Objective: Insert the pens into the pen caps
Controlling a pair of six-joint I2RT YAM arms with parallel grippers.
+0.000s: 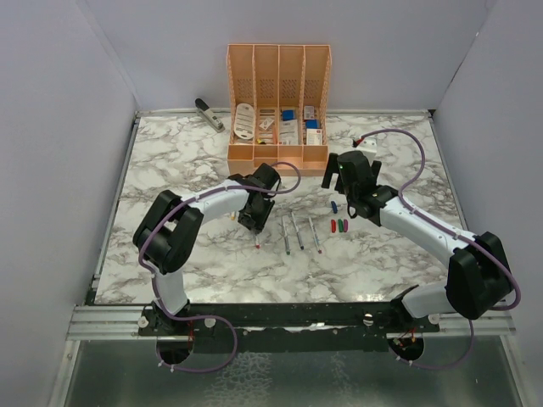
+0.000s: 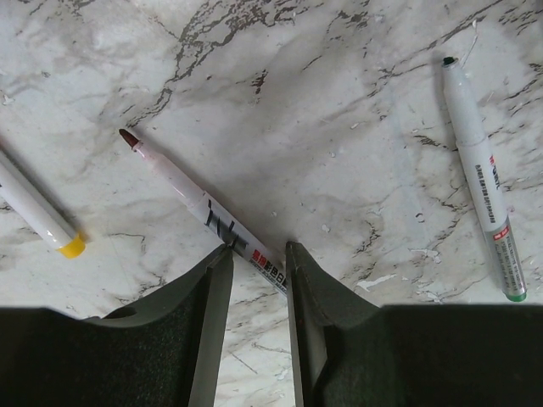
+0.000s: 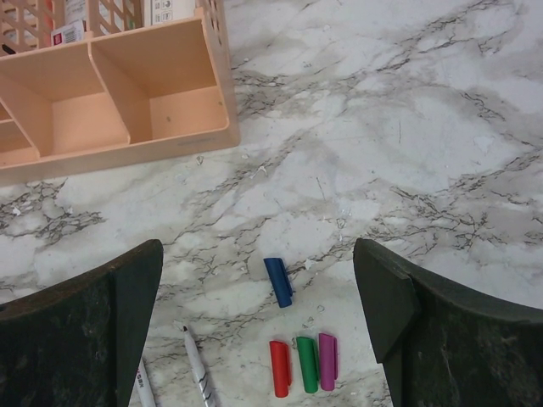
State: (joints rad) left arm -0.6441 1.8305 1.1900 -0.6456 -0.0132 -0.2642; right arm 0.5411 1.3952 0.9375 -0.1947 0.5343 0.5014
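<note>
— From above, first?
— Marble bench (image 1: 170, 170), with an orange organizer (image 1: 278, 163) at the back middle, white stationery in its slots. Grey stapler (image 1: 208, 114) to its left, near the back edge. Left pincer (image 1: 253, 222) low over the bench, just left of three pens (image 1: 297, 229) lying side by side, well clear of the organizer. Right pincer (image 1: 344, 188) just in front of the organizer's right corner.
— And beside the pens?
— Pen caps (image 1: 340, 222) to their right: blue cap (image 1: 334, 205) alone, then red cap (image 1: 333, 225), green cap (image 1: 340, 226) and magenta cap (image 1: 346, 225) in a tight row nearer the arms.
— Left wrist?
— Fingers (image 2: 216, 288) a narrow gap apart. Rear end of a red-tipped pen (image 2: 182, 191) slanting into that gap, flat on the marble, tip pointing away to the upper left. Merely straddled, not clamped. Yellow-ended pen (image 2: 34, 208) off to the left, green-ended pen (image 2: 479, 170) well off to the right, both apart from the fingers.
— Right wrist?
— Jaws spread wide, hovering over the bench. Blue cap seen in the gap between the two fingers, the three-colour row just nearer, two pen tips (image 3: 193, 356) at the lower left. Organizer's front corner at the upper left, apart from the caps. Only bare marble between fingers and caps.
</note>
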